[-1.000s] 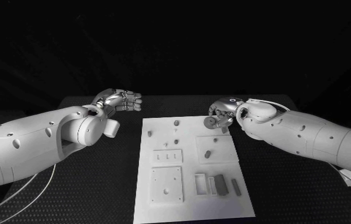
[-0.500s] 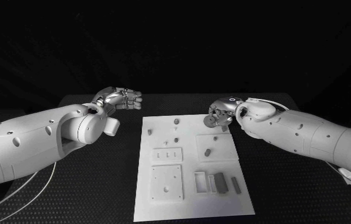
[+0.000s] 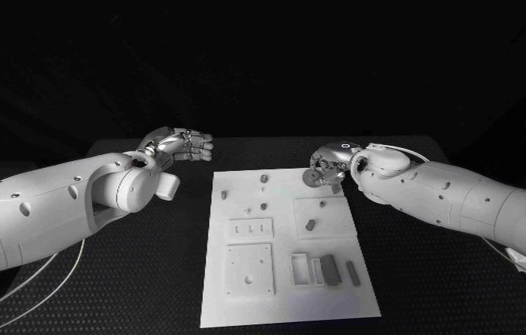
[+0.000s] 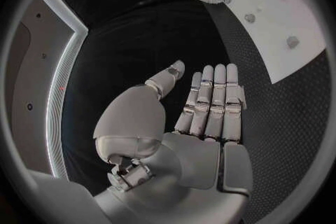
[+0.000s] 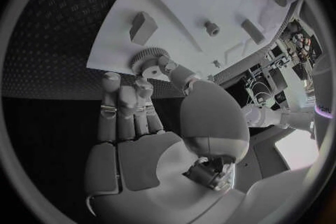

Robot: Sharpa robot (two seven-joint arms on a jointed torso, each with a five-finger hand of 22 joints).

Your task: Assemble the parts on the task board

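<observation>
Head view: the white task board [image 3: 287, 274] lies in the middle of the black tabletop [image 3: 131, 289], its long sides running from the near edge toward the far edge. It carries raised square plates with holes on its left half, a few small grey pegs [image 3: 264, 177] standing near its far end, and a cluster of grey rectangular blocks [image 3: 329, 270] lying close together near its right near corner.

The right hand [image 3: 329, 169] hovers at the board's far right corner, fingers curled, pinching a small grey toothed gear [image 3: 312, 177] between thumb and fingertips. In the right wrist view the gear [image 5: 145, 60] shows as a round disc with fine ridges on its rim, held at the tips of the fingers [image 5: 125, 101] just off the board's edge [image 5: 112, 56], with a grey block [image 5: 142, 27] and pegs lying on the board beyond it.

The left hand [image 3: 181, 147] is raised over the tabletop, left of the board's far left corner and apart from it. In the left wrist view its fingers [image 4: 210, 103] are stretched out straight, side by side, the thumb set apart, and it holds nothing; the left arm [image 3: 66, 206] reaches in from the left edge.
</observation>
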